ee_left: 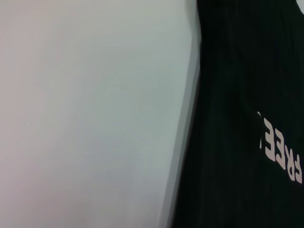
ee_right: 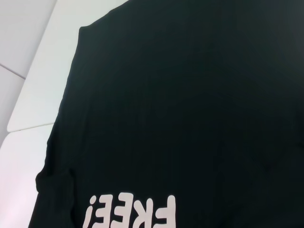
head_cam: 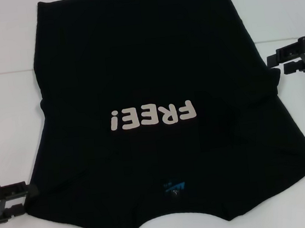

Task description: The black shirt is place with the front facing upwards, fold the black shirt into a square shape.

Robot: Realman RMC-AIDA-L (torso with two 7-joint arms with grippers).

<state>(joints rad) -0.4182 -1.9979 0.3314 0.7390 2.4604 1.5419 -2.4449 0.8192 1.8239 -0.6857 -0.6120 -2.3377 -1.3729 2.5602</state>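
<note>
The black shirt (head_cam: 147,65) lies spread on the white table (head_cam: 4,70), front up, with the cream letters "FREE!" (head_cam: 152,115) across the chest. Its collar and small blue neck label (head_cam: 174,187) point toward the near edge. My left gripper (head_cam: 27,200) stands open at the near left, right at the edge of the shirt's sleeve. My right gripper (head_cam: 276,63) stands open at the right, beside the shirt's side edge. The left wrist view shows the shirt (ee_left: 247,95) beside bare table (ee_left: 85,114). The right wrist view shows the shirt (ee_right: 190,95) and its letters (ee_right: 130,211).
White table (ee_right: 42,90) surrounds the shirt on the left and right. A small fold (head_cam: 273,81) bunches the cloth just below the right gripper. The table's left edge and a seam show in the right wrist view.
</note>
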